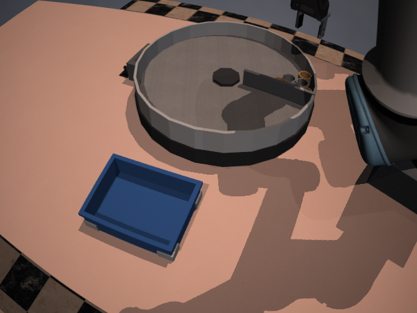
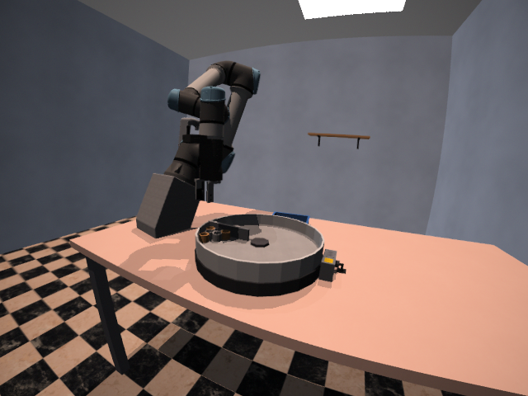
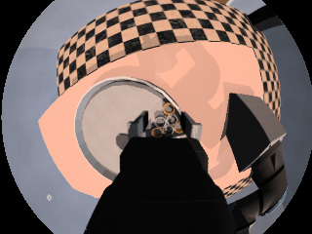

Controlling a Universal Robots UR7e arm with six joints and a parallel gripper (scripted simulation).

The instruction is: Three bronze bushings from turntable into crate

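Note:
A round grey turntable stands on the table, with a dark hub and a dark fence bar. Several bushings cluster behind the bar at the right rim: a bronze one, a grey one, another grey one, and bronze ones partly hidden by the bar. The cluster also shows in the exterior view and the wrist view. My gripper hangs open and empty well above the cluster. The blue crate sits empty in front of the turntable.
The arm's dark base stands right of the turntable. A small motor box is fixed to the turntable's side. The table edge runs behind the turntable.

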